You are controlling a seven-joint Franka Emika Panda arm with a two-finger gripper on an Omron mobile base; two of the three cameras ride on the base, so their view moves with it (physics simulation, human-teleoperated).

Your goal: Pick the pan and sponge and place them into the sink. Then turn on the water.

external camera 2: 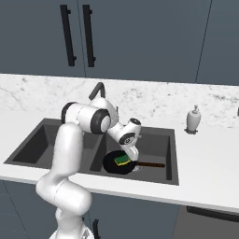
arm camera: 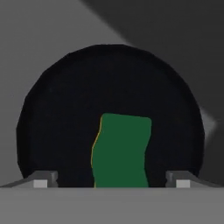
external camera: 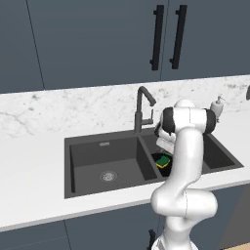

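Observation:
The black pan (external camera 2: 111,164) lies in the right basin of the dark grey sink (external camera 2: 42,140), its brownish handle (external camera 2: 151,165) pointing right. The green-topped sponge (external camera 2: 123,160) rests inside the pan. My gripper (external camera 2: 133,156) hangs just above the pan and points down at it. In the hand view the pan (arm camera: 109,87) is a wide black disc with the sponge (arm camera: 120,151) on it. My gripper (arm camera: 111,180) is open there, and its fingertips (arm camera: 41,180) stand well clear of the sponge's sides. From the left base view the sponge (external camera: 162,159) peeks out beside my arm.
The dark gooseneck faucet (external camera: 142,110) rises behind the divider between the basins, with no stream coming from it. A white soap dispenser (external camera 2: 193,119) stands on the counter to the right of the sink. The left basin's drain (external camera: 108,176) lies bare.

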